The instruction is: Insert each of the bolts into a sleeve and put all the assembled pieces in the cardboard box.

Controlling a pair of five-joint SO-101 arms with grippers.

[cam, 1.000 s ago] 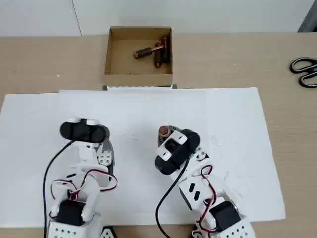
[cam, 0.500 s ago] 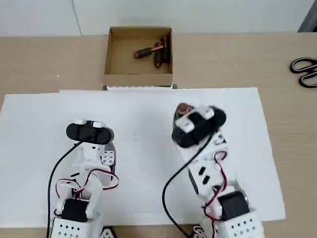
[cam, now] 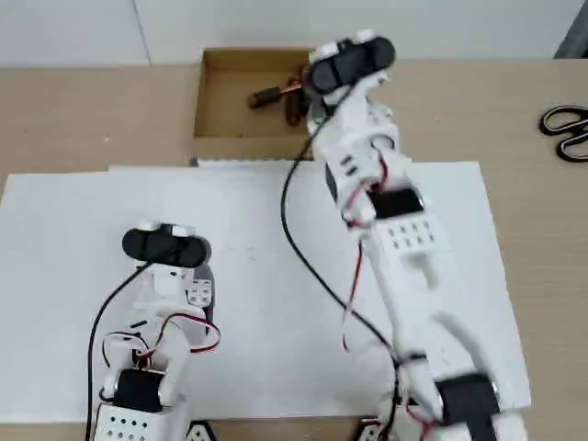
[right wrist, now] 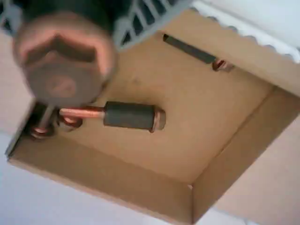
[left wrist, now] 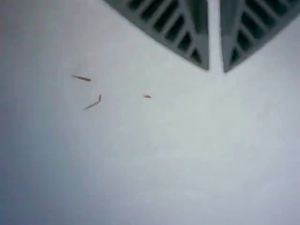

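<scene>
Dropping the held piece cleanly looks like the step in hand. The right claw [right wrist: 79,21] hangs over the cardboard box [cam: 257,147], clamped on a bolt-and-sleeve piece [right wrist: 61,63] whose six-sided head faces the wrist camera. The piece hangs above a corner of the box where some finished pieces [right wrist: 44,129] lie together. Another finished piece [right wrist: 129,116] lies flat near the middle of the box floor, and one more [right wrist: 194,54] rests close to a wall.

To do it well, I would keep the piece well inside the walls before letting go. Aiming at bare cardboard beside the pile is safer than landing on the pile, where the piece could roll or bounce. Going a little lower first would soften the fall. The jaws should then part fully so the sleeve does not catch, and the arm should rise straight up to clear the box edge.

The left claw [left wrist: 214,51] sits low over the white sheet [cam: 276,276] on the surface [cam: 92,110], with its jaws almost together and nothing between them.

No brand, label or writing can be read on the box, the sheet or the pieces.
</scene>
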